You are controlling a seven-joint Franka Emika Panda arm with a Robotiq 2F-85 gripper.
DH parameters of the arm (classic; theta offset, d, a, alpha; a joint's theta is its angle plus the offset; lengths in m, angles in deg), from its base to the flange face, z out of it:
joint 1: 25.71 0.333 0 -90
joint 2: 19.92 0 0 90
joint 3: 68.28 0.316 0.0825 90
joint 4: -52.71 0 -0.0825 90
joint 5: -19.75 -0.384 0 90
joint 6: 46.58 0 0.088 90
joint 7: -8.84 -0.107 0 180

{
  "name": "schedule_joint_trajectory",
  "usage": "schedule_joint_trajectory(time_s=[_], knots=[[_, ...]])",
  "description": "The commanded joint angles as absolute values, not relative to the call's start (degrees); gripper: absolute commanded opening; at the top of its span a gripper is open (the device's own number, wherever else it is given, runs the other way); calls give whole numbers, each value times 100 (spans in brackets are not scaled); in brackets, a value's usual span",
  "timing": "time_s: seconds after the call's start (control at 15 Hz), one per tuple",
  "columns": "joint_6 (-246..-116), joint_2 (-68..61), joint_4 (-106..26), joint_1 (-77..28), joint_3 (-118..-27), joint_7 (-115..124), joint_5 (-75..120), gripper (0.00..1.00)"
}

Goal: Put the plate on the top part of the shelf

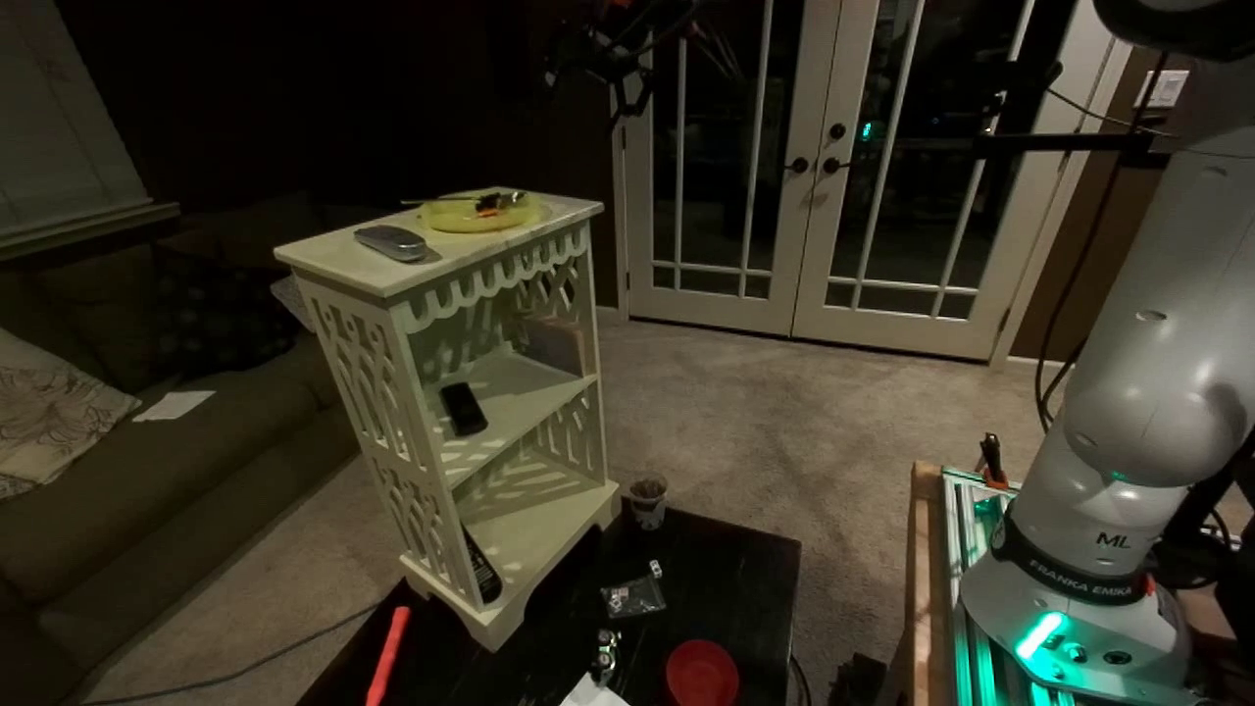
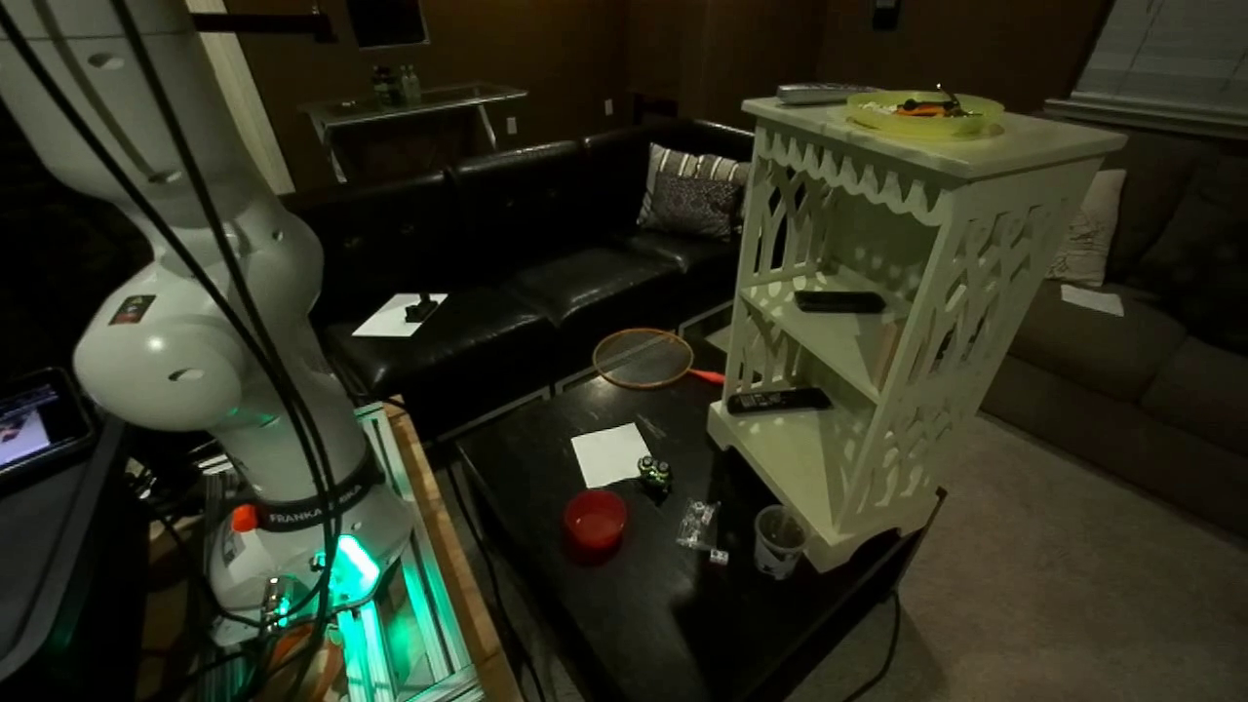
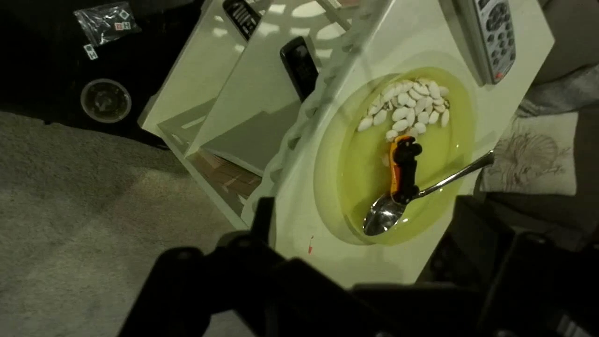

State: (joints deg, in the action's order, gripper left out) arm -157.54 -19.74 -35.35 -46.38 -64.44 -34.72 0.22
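Hanging clear of the shelf (image 1: 520, 392), the pincer (image 3: 364, 202) is observed with its fingers spread wide apart. The plate (image 3: 430, 152) is found set on the shelf's top, bearing white bean-like pieces (image 3: 405, 107), an orange-and-black toy car (image 3: 403, 171) and a spoon (image 3: 383, 216). To the plate's left, in both exterior views, a grey remote control (image 1: 392, 242) is noted. The shelf is carried by a dark worktop (image 1: 747, 579), on which a red bowl (image 2: 595, 525) is recorded.

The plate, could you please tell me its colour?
The plate is yellow-green, clearest in the wrist view.

Black table (image 2: 653, 585) carrying shelf (image 2: 837, 337), red bowl (image 2: 596, 522), cup (image 2: 779, 546), paper (image 2: 608, 455)
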Motion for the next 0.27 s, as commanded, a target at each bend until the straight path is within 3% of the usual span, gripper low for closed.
schedule_joint_trajectory(time_s=[0.0,0.2], knots=[[-15137,-2539,-3767,-4320,-7286,-1915,-575,100],[-15097,-2424,-3556,-4141,-7569,-1873,-471,100]])
